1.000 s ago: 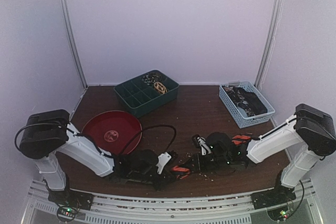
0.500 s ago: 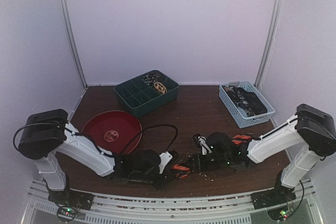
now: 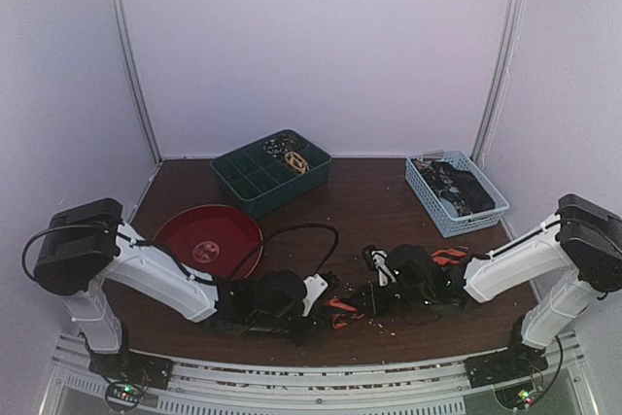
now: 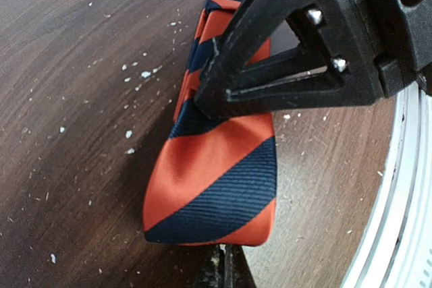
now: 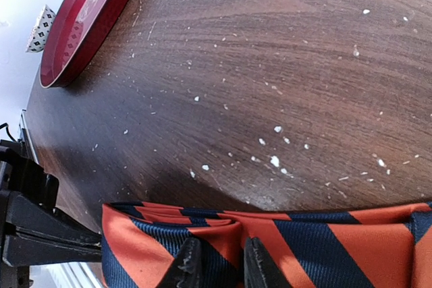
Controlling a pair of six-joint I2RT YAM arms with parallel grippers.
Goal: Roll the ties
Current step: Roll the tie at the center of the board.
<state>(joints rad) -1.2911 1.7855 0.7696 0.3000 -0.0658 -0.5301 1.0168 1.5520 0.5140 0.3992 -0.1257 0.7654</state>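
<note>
Left wrist view showed the striped tie [image 4: 216, 193], a light, limp, slippery band lying on the table [image 4: 81, 99] at frame centre, its wide end touching the closed left gripper [image 4: 223, 271], while the right gripper [image 5: 219, 261] narrowly pinched its folded edge, judged the surest hold.

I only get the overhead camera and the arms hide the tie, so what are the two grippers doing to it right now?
Observer: In the right wrist view, the right gripper pinches a folded edge of the orange and navy striped tie.
Operator: And the left one?
Observer: The left gripper is shut, its tips at the tie's broad end; whether they hold fabric I cannot tell.
Operator: Any coil yet?
Observer: Only the start of one; that end is folded over on itself in loose layers.
</note>
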